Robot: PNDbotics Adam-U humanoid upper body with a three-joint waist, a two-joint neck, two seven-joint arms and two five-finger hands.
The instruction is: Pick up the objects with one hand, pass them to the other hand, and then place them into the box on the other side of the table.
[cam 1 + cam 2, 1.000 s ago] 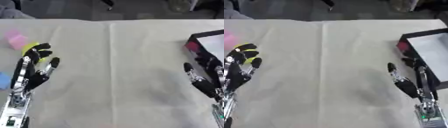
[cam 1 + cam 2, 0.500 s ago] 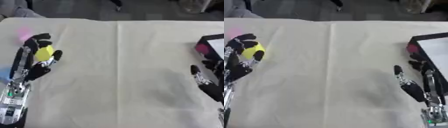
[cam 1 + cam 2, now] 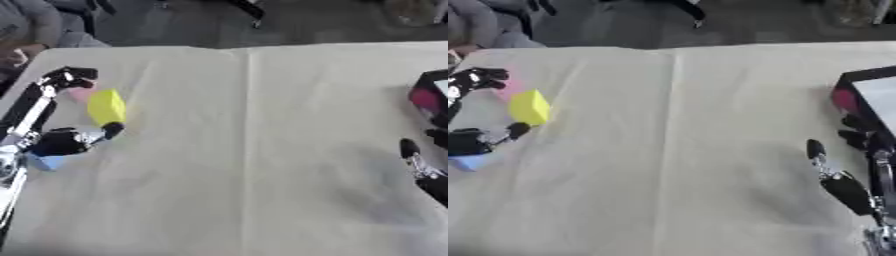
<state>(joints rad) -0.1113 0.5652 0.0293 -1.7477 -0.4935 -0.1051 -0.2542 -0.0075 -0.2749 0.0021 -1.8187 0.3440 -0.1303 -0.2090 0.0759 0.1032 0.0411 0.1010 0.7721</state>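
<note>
A cream cloth (image 3: 254, 150) with a lengthwise fold is spread over the desk, and beyond its far edge a dark floor and a seated person's grey sleeve (image 3: 39, 25) are seen. Nothing lies between the two sides of the desk; the middle of the cloth is bare. A yellow block (image 3: 106, 106), matte and angular, is found near the left edge, tilted, between the thumb and the fingers (image 3: 72, 76) of the left hand (image 3: 54, 142); the fingers are spread wide around it, the thumb tip just beside its lower corner, and whether it is actually touched cannot be told. A pink object (image 3: 82, 94) is partly hidden just behind the yellow block, and a light blue object (image 3: 469, 162) lies on the cloth under the left palm. At the right edge a black box (image 3: 866, 95) with a pale inside is seen, a magenta item (image 3: 843, 100) resting at its near left wall. The right hand (image 3: 843, 187) is held near the lower right corner, beside the box, its fingers relaxed and extended, holding nothing.
</note>
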